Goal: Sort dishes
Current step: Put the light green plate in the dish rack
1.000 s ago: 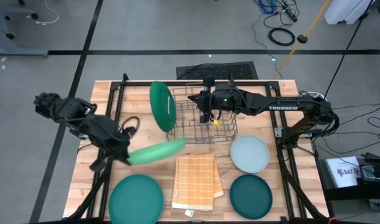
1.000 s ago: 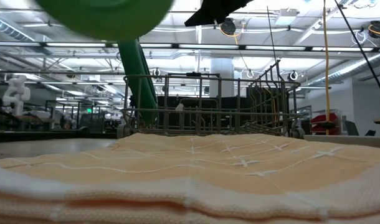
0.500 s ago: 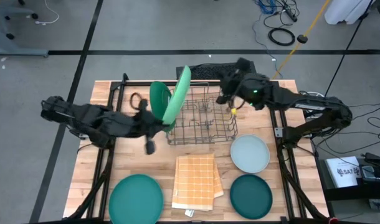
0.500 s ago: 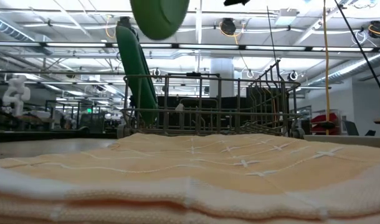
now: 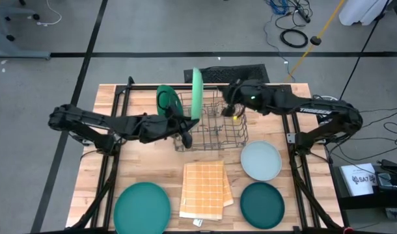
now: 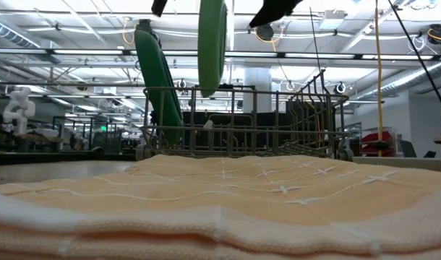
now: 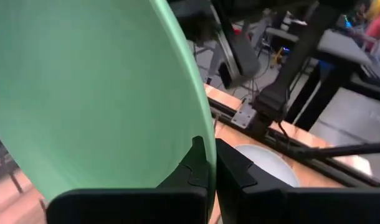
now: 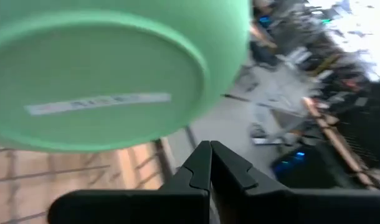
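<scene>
Plates sit across the bench in the high view. At lower left of the frame lies the teal plate, flat on the wood. Above it the left arm reaches rightward from the left edge, and its gripper is at the left side of the rack, near the frame's middle. Left wrist view shows its fingers clamped tight on the rim of the light green plate, which stands on edge, held upright above the rack's left part; in the low view this plate hangs with its lower edge about level with the rack's top wire. Just left of it the mid green plate leans tilted at the rack's left end. Below the rack, centre bottom, lies the checked cloth. Right of the light green plate, the right gripper hovers over the rack's upper right corner, its fingers pressed together with nothing between them. Farther right, the pale plate lies flat on the bench, and just below it the dark teal plate, near the lower right.
</scene>
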You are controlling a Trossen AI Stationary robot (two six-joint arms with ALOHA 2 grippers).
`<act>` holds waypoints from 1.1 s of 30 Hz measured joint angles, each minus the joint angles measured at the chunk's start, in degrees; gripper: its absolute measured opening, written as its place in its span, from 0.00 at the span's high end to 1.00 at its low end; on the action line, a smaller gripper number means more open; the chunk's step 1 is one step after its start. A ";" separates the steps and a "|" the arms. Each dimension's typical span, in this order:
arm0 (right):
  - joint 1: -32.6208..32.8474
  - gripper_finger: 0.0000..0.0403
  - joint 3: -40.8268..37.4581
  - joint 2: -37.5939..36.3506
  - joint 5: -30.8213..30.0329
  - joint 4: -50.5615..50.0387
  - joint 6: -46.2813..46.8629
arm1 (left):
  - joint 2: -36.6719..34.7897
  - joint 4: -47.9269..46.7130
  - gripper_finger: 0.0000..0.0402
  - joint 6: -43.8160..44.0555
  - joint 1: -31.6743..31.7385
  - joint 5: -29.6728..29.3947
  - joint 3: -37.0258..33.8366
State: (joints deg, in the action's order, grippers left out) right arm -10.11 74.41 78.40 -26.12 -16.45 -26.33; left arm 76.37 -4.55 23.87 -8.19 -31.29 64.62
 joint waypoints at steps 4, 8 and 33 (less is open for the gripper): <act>-0.01 1.00 0.00 4.24 0.86 1.64 -0.12 | -0.02 1.01 0.98 5.09 -0.09 -1.98 -3.98; -0.07 1.00 0.00 7.98 1.03 4.44 -0.24 | -0.03 1.29 0.98 7.62 -0.43 -4.03 -6.14; -0.04 1.00 -0.04 12.14 3.97 8.48 1.23 | 1.22 -0.40 0.97 10.39 -0.46 -5.82 -6.86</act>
State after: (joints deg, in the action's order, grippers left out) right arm -10.15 74.37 90.54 -22.15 -7.96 -25.10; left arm 77.59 -4.95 34.26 -8.64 -37.11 57.76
